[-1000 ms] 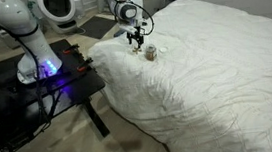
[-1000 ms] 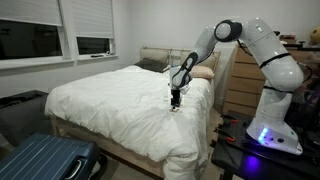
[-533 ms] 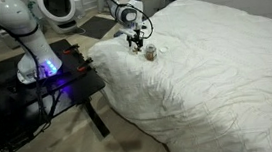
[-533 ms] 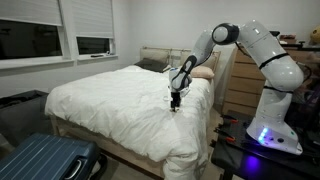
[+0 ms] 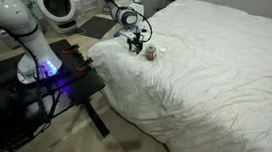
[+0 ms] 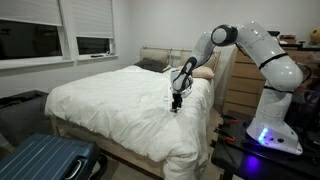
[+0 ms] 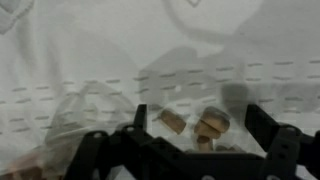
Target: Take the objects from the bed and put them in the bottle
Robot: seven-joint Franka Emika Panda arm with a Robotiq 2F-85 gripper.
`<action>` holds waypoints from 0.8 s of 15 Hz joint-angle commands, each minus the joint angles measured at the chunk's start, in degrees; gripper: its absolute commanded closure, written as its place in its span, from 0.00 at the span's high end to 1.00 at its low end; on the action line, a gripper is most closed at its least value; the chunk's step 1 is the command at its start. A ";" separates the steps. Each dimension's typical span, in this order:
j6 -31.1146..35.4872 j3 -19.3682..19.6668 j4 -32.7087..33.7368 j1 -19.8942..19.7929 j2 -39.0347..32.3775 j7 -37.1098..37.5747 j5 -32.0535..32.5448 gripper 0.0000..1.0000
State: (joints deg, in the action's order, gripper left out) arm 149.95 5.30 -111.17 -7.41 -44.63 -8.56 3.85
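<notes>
Arm (image 6: 262, 42) shifted slightly over the bed's (image 5: 226, 72) robot-side edge, gripper (image 5: 134, 44) fully open and empty, jaws straddling the objects (image 7: 207, 124) for a pinch, bottle (image 5: 151, 52) just beside.

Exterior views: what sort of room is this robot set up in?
Probably a bedroom: a large bed with a rumpled white duvet, a headboard against the wall, and a blue suitcase on the floor nearby.

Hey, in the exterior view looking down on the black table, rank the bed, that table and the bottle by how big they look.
1. bed, by far.
2. black table, though nearer the camera.
3. bottle, tiny beside both.
</notes>
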 commanded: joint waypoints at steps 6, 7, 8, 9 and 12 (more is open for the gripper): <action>-1.32 -0.22 0.92 -0.86 -0.13 1.10 -0.31 0.35; -1.34 -0.20 0.96 -0.83 -0.16 1.10 -0.28 0.27; -1.37 -0.20 0.99 -0.81 -0.17 1.11 -0.26 0.20; -1.44 -0.18 1.04 -0.76 -0.18 1.13 -0.22 0.12; -1.51 -0.05 1.15 -0.46 -0.12 1.27 -0.01 0.00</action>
State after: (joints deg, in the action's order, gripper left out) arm 149.91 5.30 -111.09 -7.92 -44.70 -8.56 3.85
